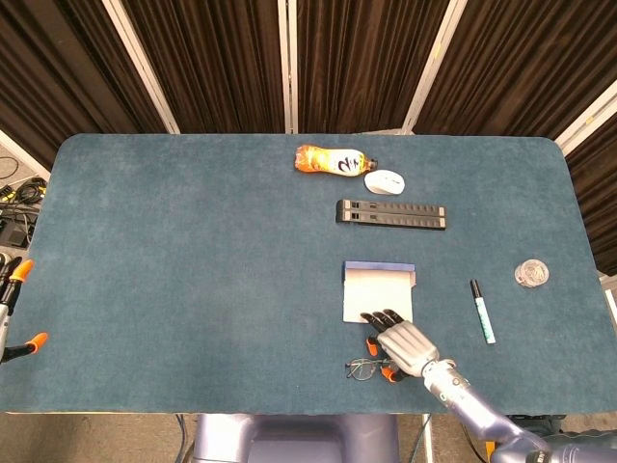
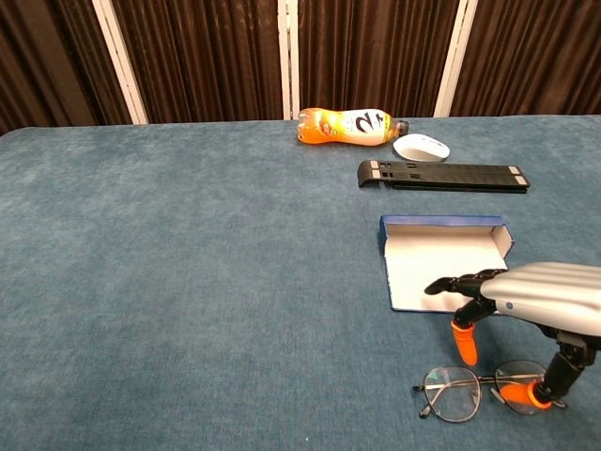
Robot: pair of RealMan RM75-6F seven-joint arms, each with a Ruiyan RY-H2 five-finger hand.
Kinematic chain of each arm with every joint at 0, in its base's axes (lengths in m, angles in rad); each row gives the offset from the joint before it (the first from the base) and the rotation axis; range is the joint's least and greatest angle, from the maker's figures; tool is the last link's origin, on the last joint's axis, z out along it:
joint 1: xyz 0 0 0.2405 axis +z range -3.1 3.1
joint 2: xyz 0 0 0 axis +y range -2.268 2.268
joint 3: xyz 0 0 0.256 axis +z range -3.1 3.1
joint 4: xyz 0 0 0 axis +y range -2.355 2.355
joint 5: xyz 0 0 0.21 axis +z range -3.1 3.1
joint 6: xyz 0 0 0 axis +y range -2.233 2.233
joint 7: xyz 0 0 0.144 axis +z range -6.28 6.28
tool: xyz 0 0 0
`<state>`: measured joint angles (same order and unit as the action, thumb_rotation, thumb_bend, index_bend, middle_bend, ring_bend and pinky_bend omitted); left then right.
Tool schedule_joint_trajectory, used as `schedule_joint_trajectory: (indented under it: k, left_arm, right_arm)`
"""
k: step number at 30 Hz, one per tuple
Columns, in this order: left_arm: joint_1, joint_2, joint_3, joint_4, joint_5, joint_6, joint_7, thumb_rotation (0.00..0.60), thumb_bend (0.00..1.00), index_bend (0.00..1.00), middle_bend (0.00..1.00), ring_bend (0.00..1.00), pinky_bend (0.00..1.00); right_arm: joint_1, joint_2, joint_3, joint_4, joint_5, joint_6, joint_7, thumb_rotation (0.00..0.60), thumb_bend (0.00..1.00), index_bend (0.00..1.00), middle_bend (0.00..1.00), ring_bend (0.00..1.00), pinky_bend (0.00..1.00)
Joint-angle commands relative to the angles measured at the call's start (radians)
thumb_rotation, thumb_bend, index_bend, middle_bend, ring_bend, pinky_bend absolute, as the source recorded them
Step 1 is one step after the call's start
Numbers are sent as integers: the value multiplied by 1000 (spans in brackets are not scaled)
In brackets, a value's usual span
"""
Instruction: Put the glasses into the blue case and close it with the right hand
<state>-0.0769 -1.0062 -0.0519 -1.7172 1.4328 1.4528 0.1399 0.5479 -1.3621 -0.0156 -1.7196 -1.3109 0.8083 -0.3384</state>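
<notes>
Thin wire-framed glasses point(image 2: 488, 388), lenses flat on the blue-carpeted bench point(image 1: 193, 251), just in front of the blue case point(image 2: 446, 263) on the robot's side. Case open, pale lining up, low blue wall along its far edge.

Right hand point(image 2: 531, 305) poised low over the glasses, palm down, dark fingers point(image 2: 460, 282) reaching over the case's near edge, one orange fingertip pointing down beside the lens nearer the case, another orange tip down at the frame's right end, apparently touching it. Nothing lifted; a firm pinch on the frame impossible to confirm from either view. Left hand point(image 1: 12, 313) barely visible at the bench's far left edge, well apart from the case, holding nothing so far as can be seen.

Beyond the case: a long black slotted bar point(image 1: 390, 213), then a white mouse point(image 1: 385, 181) and an orange bottle point(image 1: 331, 160) lying on its side. Right of the case: a marker pen point(image 1: 482, 311) and, further right, a small clear round lid point(image 1: 531, 272).

Likely risks: thin frame skating across the carpet under a downward press rather than rising; a one-sided pinch letting the glasses swing or drop short of the case; the fingers nudging the light case away; bent temples from too much force.
</notes>
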Motion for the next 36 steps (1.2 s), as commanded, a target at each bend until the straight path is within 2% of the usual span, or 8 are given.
schedule_joint_trajectory:
  k: [1, 19, 27, 33, 36]
  left_arm:
    - [1, 0, 1, -2, 1, 2, 1, 600, 0, 0, 0, 0, 0]
    - [0, -1, 3, -2, -6, 4, 7, 600, 0, 0, 0, 0, 0]
    - [-1, 1, 1, -1, -11, 1, -1, 600, 0, 0, 0, 0, 0]
    - [-4, 4, -3, 5, -26, -7, -13, 600, 0, 0, 0, 0, 0]
    - [-6, 5, -7, 9, -36, -12, -20, 600, 0, 0, 0, 0, 0]
  right_arm:
    - [0, -9, -6, 7, -7, 6, 1, 600, 232, 483, 0, 0, 0]
    - [1, -28, -26, 38, -51, 50, 31, 600, 331, 600, 0, 0, 0]
    - [14, -19, 21, 33, -38, 74, 79, 600, 349, 607, 0, 0, 0]
    - [38, -30, 73, 52, 3, 77, 93, 600, 361, 609, 0, 0, 0]
    - [62, -58, 119, 90, 57, 72, 93, 600, 365, 611, 0, 0, 0]
